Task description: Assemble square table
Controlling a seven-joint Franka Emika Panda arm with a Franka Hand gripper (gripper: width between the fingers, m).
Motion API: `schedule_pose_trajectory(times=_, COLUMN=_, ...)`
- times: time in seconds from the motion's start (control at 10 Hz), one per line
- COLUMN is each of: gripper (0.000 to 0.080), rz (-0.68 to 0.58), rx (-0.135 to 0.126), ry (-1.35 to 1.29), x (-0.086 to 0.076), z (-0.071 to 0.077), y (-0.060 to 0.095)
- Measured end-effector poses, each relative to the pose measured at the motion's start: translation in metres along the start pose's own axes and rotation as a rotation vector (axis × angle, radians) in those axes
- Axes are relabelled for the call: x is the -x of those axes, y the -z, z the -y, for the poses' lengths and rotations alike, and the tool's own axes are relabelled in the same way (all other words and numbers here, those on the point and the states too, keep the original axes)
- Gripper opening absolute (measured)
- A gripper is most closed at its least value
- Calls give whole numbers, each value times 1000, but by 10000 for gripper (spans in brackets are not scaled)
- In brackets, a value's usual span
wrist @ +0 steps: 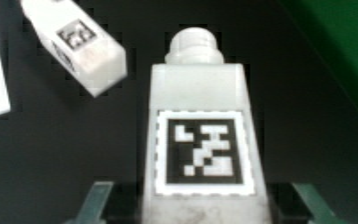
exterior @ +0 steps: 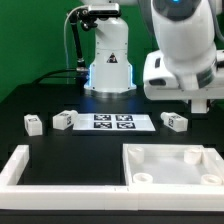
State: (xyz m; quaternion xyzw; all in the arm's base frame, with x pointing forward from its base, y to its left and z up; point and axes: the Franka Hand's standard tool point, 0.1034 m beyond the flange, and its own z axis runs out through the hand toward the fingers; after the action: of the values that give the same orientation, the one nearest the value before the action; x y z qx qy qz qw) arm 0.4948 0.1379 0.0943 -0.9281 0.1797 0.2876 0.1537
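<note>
jaws: the gripper (wrist: 197, 205) looks clamped on a leg (wrist: 201, 130), one finger (wrist: 101, 200) on each side of it. They're blurry, so I'm only fairly sure they actually touch.

leg in hand: white block with a black-and-white tag on its face and a round peg at the end pointing away from the wrist.

neighbour: another leg (wrist: 78, 42) lies tilted on the black table just past it, near but not touching.

tabletop: the big white slab (exterior: 172, 165) sits at the near right of the exterior view, sockets up, nothing screwed in yet.

loose legs: one at far left (exterior: 34, 124), one by the marker board (exterior: 108, 122).

step: first leg pick-up, I'd say.

next move: carry it over to a corner socket, peg down, line it up straight and twist it in.
</note>
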Motion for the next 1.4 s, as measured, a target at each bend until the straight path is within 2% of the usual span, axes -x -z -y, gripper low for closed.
schedule_pose_trajectory(times=0.1, gripper=291, rz=-41, rx=-7, ry=42, x=-10, z=-8, y=8)
schedule_pose_trajectory(times=0.3, gripper=291, rz=-171, rx=24, ry=141, x=-24, z=-5, y=73)
schedule_pose_trajectory(times=0.4, gripper=291, rz=-280, rx=56, ry=188, x=-32, z=1, y=93)
schedule_pose_trajectory(times=0.5, gripper=291, rz=-379, rx=76, ry=227, x=-33, z=11, y=99)
schedule_pose_trajectory(times=0.6, gripper=291, rz=-414, rx=69, ry=223, x=-32, z=8, y=94)
schedule_pose_trajectory(times=0.7, gripper=291, rz=-486, rx=61, ry=227, x=-37, z=8, y=95)
schedule_pose_trajectory(times=0.8, gripper=291, rz=-575, rx=61, ry=248, x=-46, z=10, y=94)
schedule_pose_trajectory(times=0.9, gripper=291, rz=-670, rx=75, ry=280, x=-58, z=10, y=86)
schedule_pose_trajectory(times=1.0, gripper=291, rz=-702, rx=106, ry=330, x=-63, z=14, y=96)
schedule_pose_trajectory(times=1.1, gripper=291, rz=-764, rx=114, ry=381, x=-72, z=22, y=117)
schedule_pose_trajectory(times=1.2, gripper=291, rz=-864, rx=118, ry=433, x=-76, z=35, y=127)
schedule_pose_trajectory(times=1.3, gripper=291, rz=-976, rx=105, ry=487, x=-72, z=47, y=125)
schedule_pose_trajectory(times=1.4, gripper=291, rz=-1026, rx=87, ry=489, x=-70, z=47, y=121)
